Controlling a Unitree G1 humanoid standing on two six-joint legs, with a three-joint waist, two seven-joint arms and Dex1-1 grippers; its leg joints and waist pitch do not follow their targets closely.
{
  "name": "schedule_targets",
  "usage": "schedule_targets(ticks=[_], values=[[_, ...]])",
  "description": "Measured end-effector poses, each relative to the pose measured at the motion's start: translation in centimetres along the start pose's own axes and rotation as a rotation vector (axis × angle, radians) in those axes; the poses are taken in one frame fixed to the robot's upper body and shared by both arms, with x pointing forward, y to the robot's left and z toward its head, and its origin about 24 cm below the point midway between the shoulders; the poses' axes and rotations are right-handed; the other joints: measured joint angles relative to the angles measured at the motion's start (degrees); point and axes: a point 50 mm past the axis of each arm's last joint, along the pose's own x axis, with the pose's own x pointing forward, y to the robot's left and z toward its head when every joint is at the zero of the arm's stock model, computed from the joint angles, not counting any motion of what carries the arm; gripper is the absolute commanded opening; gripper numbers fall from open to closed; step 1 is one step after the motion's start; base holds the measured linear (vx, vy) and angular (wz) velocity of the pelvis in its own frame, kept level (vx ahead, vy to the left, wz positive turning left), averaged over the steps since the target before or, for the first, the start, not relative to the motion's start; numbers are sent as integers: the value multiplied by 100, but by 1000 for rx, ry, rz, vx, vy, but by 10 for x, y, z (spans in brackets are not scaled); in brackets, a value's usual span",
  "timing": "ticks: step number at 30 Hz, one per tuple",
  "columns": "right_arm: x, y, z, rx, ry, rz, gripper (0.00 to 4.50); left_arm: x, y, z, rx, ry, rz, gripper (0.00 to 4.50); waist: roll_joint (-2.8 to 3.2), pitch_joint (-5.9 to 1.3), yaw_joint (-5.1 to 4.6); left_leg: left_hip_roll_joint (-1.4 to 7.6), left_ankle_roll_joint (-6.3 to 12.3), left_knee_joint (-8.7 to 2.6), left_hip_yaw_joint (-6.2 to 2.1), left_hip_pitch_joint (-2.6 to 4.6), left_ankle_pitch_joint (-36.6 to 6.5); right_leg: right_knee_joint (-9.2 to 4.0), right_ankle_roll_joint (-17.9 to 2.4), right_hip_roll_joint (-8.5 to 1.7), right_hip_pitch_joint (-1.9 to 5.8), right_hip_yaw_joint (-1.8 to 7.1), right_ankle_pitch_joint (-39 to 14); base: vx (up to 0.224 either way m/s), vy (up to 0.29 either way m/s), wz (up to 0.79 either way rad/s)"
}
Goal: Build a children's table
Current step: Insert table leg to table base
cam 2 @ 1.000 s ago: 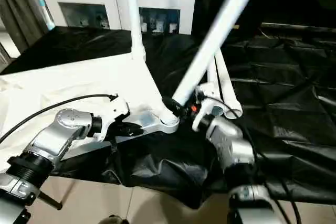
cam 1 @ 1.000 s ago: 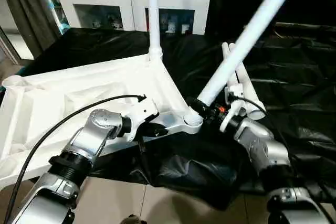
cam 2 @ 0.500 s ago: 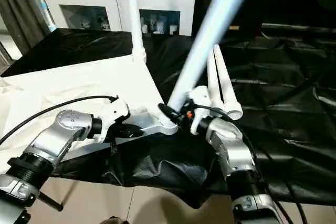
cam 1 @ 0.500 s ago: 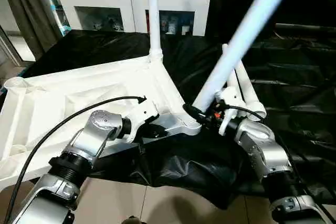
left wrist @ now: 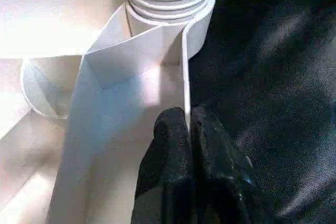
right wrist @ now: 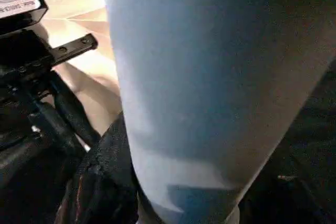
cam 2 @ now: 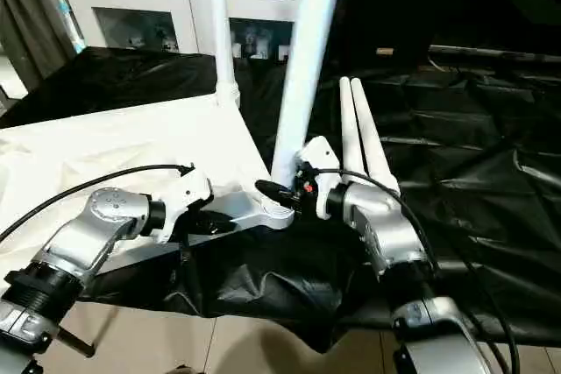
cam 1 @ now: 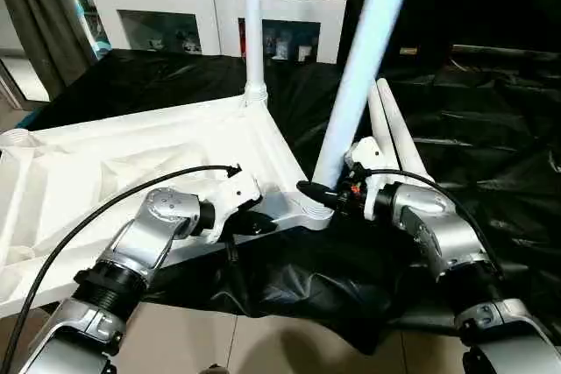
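The black-draped table (cam 1: 491, 137) carries the upturned top (cam 1: 131, 164) at its near left edge. One leg (cam 1: 252, 24) stands upright in the far corner; two spare legs (cam 1: 390, 129) lie side by side to the right. The right gripper (cam 1: 326, 199) clasps a fourth leg (cam 1: 364, 59), nearly upright, at the near corner lobe (cam 1: 302, 212). The left gripper (left wrist: 189, 124), fingers pressed together, pinches the top's rim wall.
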Motion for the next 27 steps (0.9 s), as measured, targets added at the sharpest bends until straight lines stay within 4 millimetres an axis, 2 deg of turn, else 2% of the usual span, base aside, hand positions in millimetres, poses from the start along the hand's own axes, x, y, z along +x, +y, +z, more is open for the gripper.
schedule_targets(ticks=[8,11,17,21,24,27], values=[[2,4,4,-35,20,137,193,-12,-1,1,70,42,-54,0,-53,25,-56,-2,0,-52,8,0,0,-64,-1,4,6,0,1,0,0,0],[1,6,6,-54,11,182,193,-17,-1,4,98,54,-72,0,-88,68,-75,-2,-1,-70,13,1,0,-77,-14,4,5,0,8,0,0,0],[-2,6,10,-66,5,232,193,-21,-2,8,122,61,-89,0,-111,133,-71,0,-1,-105,38,2,0,-87,-22,4,-2,2,-11,0,0,0],[0,8,11,-79,-22,211,193,-24,-2,9,98,63,-80,0,-120,164,-74,1,-2,-125,50,10,-1,-87,-21,4,-6,2,-19,0,0,0],[9,8,13,-74,-67,129,193,-26,2,11,62,58,-29,0,-132,249,-93,1,-2,-144,49,29,-1,-85,3,4,-10,7,-34,0,0,0],[17,6,16,-59,-86,39,193,-26,6,13,29,60,20,0,-137,299,-111,0,-2,-150,46,38,-1,-86,7,4,-25,12,-36,0,0,0]])
